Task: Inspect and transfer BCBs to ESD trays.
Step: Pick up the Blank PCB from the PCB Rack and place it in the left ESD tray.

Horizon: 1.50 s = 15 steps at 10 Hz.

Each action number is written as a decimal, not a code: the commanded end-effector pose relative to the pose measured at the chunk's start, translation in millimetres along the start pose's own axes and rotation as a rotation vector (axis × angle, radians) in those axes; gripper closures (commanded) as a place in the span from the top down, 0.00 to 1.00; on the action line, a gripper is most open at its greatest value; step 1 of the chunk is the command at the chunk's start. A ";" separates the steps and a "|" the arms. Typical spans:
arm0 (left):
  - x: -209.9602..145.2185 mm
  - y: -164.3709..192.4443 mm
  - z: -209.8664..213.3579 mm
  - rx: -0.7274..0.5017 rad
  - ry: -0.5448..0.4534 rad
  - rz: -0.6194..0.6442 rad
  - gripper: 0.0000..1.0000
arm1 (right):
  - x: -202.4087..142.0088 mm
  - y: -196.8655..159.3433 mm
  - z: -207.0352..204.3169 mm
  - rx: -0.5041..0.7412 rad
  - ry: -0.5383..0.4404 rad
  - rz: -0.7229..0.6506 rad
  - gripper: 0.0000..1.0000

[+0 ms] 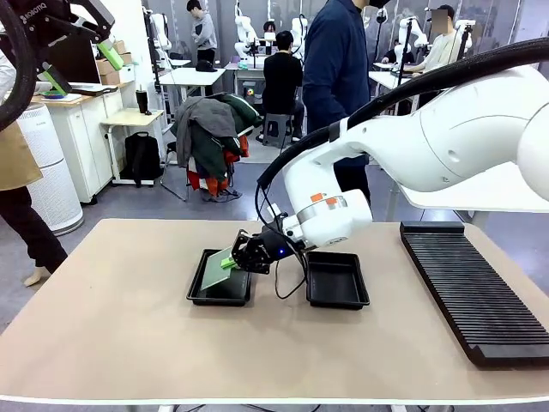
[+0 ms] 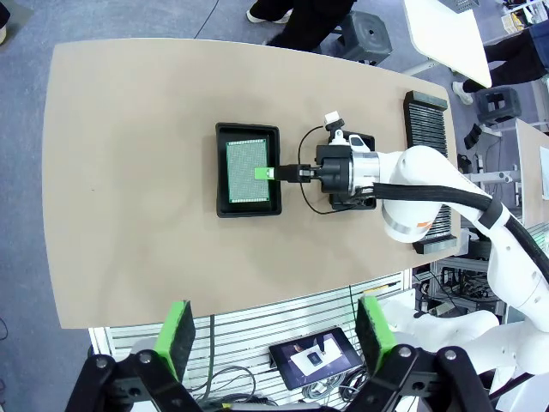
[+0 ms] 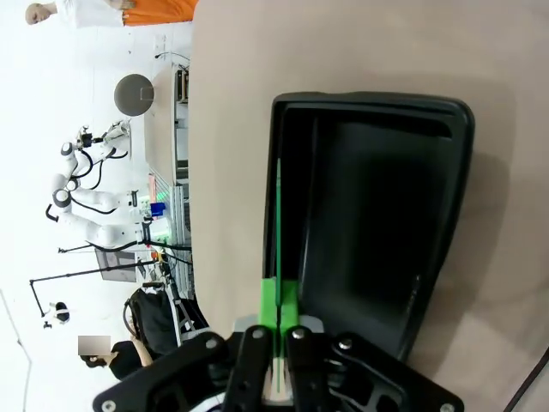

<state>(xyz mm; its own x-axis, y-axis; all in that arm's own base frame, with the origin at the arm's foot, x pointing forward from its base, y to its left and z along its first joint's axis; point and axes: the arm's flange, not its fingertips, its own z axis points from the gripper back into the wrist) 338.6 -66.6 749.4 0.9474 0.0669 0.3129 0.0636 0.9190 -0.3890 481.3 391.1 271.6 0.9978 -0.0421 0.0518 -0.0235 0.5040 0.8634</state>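
BCB (image 2: 244, 170) edge-on from right wrist, gridded face overhead

Lab: white workbenches (image 1: 193, 77), seated people (image 1: 282, 81)

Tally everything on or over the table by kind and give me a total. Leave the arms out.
Shallow black rectangular plastic trays: 2
Thin flat green rectangular circuit board, pinched in the right gripper over the left-hand tray: 1
Long black ribbed slotted rack: 1
Total: 4
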 end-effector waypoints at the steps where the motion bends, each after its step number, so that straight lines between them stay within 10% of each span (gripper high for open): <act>1: -0.4 1.1 -1.1 -0.002 0.000 0.003 1.00 | -1.7 -1.0 -11.6 -0.005 -0.029 -0.048 0.02; 15: -0.4 1.1 -1.1 -0.002 0.000 0.003 1.00 | -3.0 -13.5 -9.7 -0.044 -0.029 -0.104 0.02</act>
<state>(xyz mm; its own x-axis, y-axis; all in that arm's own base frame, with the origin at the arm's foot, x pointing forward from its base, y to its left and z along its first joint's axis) 338.6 -66.6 749.4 0.9474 0.0669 0.3129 0.0636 0.9190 -0.3890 479.3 393.0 254.0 0.9920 -0.1233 -0.0276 0.0898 0.5341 0.8407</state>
